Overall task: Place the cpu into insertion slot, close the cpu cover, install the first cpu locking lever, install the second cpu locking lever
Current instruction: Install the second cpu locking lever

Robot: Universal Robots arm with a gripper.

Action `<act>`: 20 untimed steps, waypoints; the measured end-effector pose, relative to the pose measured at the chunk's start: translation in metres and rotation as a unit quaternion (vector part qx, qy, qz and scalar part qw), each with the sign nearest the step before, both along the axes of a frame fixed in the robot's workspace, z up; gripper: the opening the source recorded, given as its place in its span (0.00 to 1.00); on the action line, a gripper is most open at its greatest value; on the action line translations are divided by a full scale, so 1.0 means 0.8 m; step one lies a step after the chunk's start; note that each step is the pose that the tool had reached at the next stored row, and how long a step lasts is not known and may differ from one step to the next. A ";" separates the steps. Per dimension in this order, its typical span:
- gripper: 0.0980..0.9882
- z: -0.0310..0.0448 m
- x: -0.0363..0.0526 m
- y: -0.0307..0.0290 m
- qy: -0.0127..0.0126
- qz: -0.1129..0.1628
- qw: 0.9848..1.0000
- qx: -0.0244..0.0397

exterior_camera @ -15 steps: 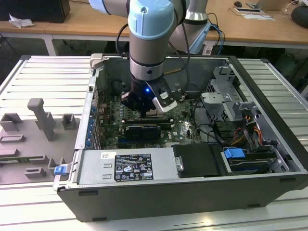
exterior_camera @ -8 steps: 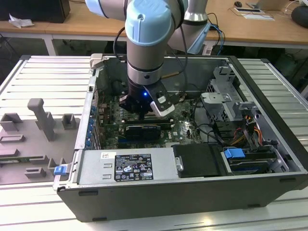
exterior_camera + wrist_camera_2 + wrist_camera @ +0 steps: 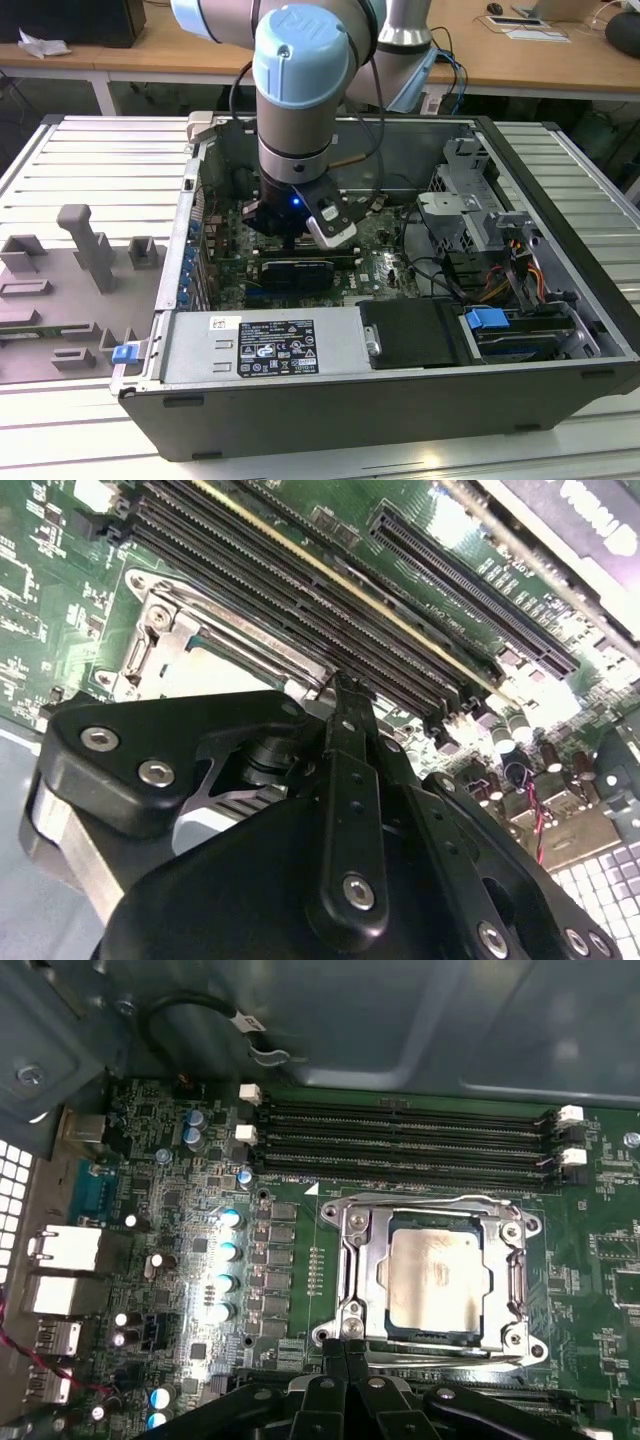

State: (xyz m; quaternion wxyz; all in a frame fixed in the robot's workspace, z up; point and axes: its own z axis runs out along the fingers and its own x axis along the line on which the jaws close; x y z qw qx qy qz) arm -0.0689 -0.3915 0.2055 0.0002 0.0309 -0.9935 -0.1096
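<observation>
Silvery-beige metal marks the cpu (image 3: 433, 1276), which already lies flat in the insertion slot (image 3: 385, 1322), with the cpu cover (image 3: 358, 1260) folded down around it so the chip shows through its window. In the first wrist view the socket sits at about four o'clock from the board's middle, the memory slots (image 3: 400, 1140) running just beyond it toward twelve. The gripper (image 3: 347, 1348) hangs right at the socket's near edge, its fingers (image 3: 336, 1380) pressed together with nothing between them, their tips close to the corner screw at about seven o'clock of the frame. In the exterior view the arm (image 3: 300, 110) reaches straight down into the open computer case (image 3: 560, 300). I judge the work to be at the locking levers: the thin wire bar along the cover's edge wants a clenched fingertip set squarely on it, a slow steady push, and no sliding onto the chip face or the surrounding green board (image 3: 190, 1260). Whether either lever is already latched I cannot tell.
</observation>
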 end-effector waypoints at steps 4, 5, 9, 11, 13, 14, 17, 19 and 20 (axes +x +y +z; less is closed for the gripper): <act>0.01 -0.0033 -0.001 -0.0014 0.000 0.002 1.000 0.005; 0.01 -0.0037 -0.001 -0.0016 0.000 0.002 1.000 0.006; 0.01 -0.0049 -0.002 -0.0016 0.000 0.004 1.000 0.010; 0.01 -0.0060 -0.002 -0.0016 0.000 0.006 1.000 0.014; 0.01 -0.0074 -0.003 -0.0016 0.000 0.009 1.000 0.020; 0.01 -0.0079 -0.004 -0.0016 0.000 0.010 1.000 0.022; 0.01 -0.0098 -0.007 -0.0016 0.000 0.012 1.000 0.025; 0.01 -0.0115 -0.008 -0.0016 0.000 0.013 1.000 0.026; 0.01 -0.0118 -0.008 -0.0017 0.000 0.013 1.000 0.026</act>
